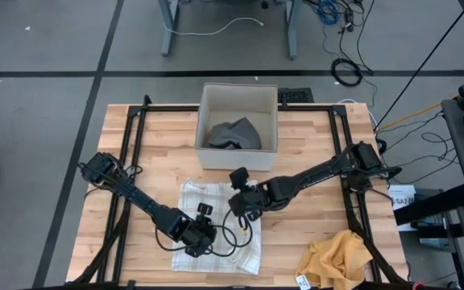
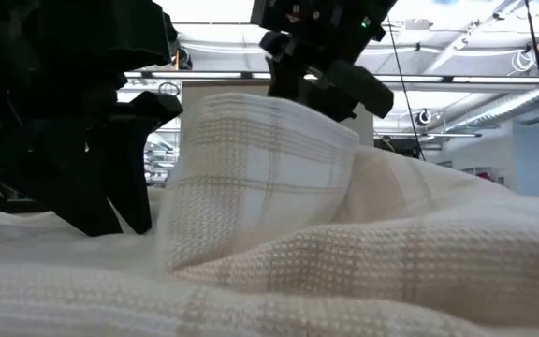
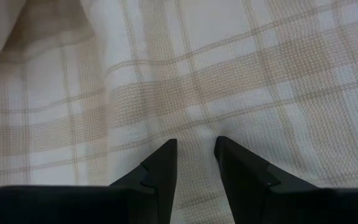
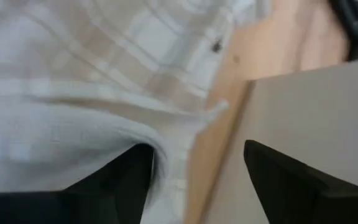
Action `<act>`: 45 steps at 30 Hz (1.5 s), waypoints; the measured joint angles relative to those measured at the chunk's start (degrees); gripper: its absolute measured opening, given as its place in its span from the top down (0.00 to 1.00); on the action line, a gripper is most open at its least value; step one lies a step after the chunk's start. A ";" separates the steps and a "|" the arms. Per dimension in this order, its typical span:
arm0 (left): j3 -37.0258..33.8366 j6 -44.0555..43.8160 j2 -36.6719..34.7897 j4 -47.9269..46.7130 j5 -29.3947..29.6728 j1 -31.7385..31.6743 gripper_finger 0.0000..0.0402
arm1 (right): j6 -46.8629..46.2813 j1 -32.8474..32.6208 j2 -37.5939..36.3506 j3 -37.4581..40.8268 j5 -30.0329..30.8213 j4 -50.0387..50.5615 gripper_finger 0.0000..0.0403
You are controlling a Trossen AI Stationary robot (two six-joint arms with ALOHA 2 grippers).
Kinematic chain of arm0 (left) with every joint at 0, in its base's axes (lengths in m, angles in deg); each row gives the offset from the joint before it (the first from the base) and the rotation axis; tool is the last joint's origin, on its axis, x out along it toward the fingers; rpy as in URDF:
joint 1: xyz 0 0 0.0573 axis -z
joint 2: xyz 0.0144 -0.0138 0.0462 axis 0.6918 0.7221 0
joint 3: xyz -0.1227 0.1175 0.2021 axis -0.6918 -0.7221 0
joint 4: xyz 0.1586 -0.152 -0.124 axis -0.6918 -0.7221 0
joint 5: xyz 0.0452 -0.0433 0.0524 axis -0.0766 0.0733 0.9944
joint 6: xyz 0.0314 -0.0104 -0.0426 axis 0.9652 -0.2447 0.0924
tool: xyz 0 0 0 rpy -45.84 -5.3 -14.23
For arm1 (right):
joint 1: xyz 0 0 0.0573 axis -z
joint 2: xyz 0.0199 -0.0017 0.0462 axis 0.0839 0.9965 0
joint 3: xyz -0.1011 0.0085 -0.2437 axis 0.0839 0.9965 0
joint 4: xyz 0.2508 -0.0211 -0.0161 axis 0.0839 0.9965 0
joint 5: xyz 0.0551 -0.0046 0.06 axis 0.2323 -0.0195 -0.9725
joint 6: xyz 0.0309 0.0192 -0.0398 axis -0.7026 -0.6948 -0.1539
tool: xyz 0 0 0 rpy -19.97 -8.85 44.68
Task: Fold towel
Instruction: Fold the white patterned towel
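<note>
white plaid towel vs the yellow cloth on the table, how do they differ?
The white, beige-checked waffle towel lies spread mid-table with a raised fold; the plain mustard-yellow cloth sits crumpled at the near right corner. Both claws, left and right, are at the towel; neither is near the yellow cloth. Both are soft fabrics resting on the wooden table.

Two dark, near-black jointed arms, left arm (image 1: pixel 135 192) and right arm (image 1: pixel 316 173), slim links with blocky joints. Thin black cables loop beside the wrists. Matte black wedge-shaped fingers (image 3: pixel 160 171) taper to blunt tips.
</note>
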 joint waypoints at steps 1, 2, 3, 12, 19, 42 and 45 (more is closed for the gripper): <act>0.00 -0.02 0.00 0.00 0.00 0.00 0.69 | 0.59 -0.26 -0.09 0.00 1.27 0.02 0.39; 0.00 -0.13 0.00 0.04 0.00 0.00 0.69 | 1.70 -0.47 -0.18 0.00 2.20 -0.19 0.40; 0.00 -0.18 0.00 0.06 -0.01 0.00 0.69 | 3.05 -0.74 -0.33 0.00 3.24 -0.17 0.41; 0.00 0.02 0.04 2.14 -1.10 0.00 0.69 | 13.67 0.56 -0.33 0.00 0.97 -6.33 0.46; 0.00 -0.76 0.04 2.33 -1.11 0.00 0.69 | 15.56 2.58 -0.10 -0.02 -2.07 -8.45 0.46; 0.00 0.03 0.04 2.45 -2.67 0.07 0.69 | -28.11 -15.70 -2.66 -0.01 -18.62 -6.36 0.46; 0.60 0.08 0.04 2.25 -2.73 0.07 0.69 | -29.62 -19.22 -0.55 0.00 -15.65 -10.95 0.46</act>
